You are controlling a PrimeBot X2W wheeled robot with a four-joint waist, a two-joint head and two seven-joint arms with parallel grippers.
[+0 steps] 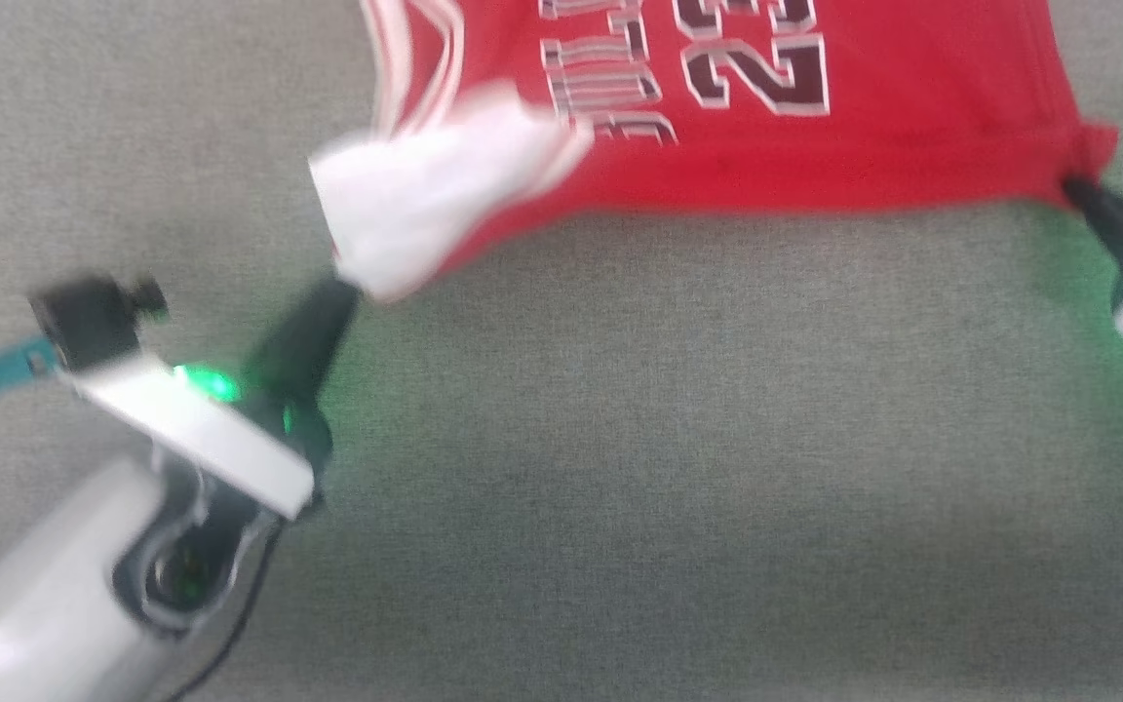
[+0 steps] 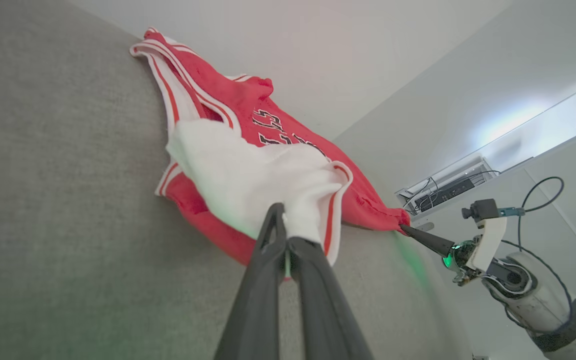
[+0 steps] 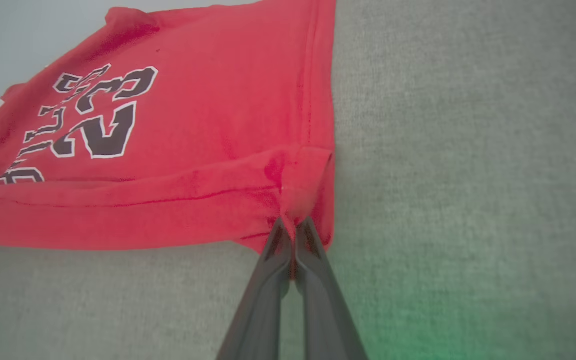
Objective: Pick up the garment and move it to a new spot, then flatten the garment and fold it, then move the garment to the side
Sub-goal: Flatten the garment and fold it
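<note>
Finding: both grippers are clenched on the shirt (image 1: 815, 146). My left gripper (image 1: 352, 288) pinches the bunched white sleeve (image 1: 425, 205) at the near left. My right gripper (image 1: 1073, 185) pinches the red hem corner at the near right, and the right wrist view shows that gripper (image 3: 293, 225) closed on a puckered fold of the hem.

Position: the shirt lies ahead of both grippers on the grey surface (image 1: 620, 439) and runs off the top of the head view. Its near edge spans from one gripper to the other across my front. I judge that the shirt's length lies crossways, sleeve end to my left and hem end to my right. Neither arm is nearer, as each already holds its own end.

Condition: the sleeve is crumpled and folded over the red body. The near edge bows away from me between the two grips instead of running straight. I cannot tell how much of the cloth is lifted off the surface.

Clearance: bare surface lies open on my side of the shirt and to the left. In the left wrist view the shirt's far end (image 2: 253, 100) reaches the surface's far edge, so I judge there is little room that way. Any shift should go toward me or sideways.
</note>
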